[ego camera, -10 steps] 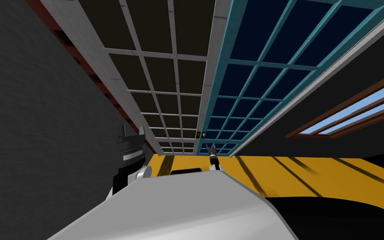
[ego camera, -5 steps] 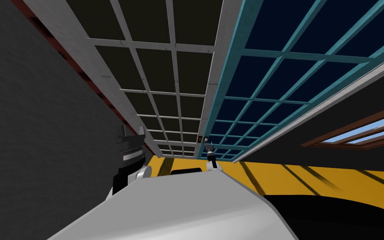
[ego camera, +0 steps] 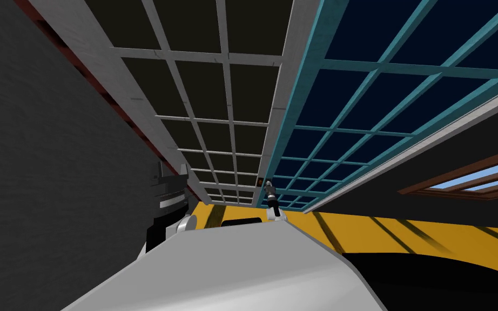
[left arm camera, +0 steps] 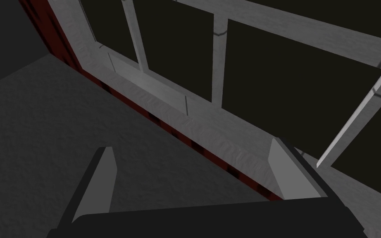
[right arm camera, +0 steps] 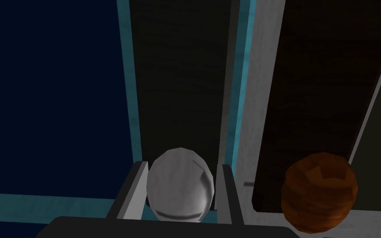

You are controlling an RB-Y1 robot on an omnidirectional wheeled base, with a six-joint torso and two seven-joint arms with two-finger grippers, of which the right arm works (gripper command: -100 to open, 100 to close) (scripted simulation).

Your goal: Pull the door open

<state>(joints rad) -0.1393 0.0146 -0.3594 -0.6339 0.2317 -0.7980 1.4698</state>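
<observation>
Yellow floor (ego camera: 404,237), dark grey wall (ego camera: 37,162), brown-framed window (ego camera: 475,181) showing blue sky, brown knob (right arm camera: 318,192).

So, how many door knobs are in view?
2. The grey knob is clamped between the right gripper's fingers, on the teal door; the brown knob is beside it, at the grey door.

A smooth, glossy, metal-like sheen is shown by the grey knob (right arm camera: 180,186); the brown knob (right arm camera: 319,192) is rendered matt and mottled.
</observation>
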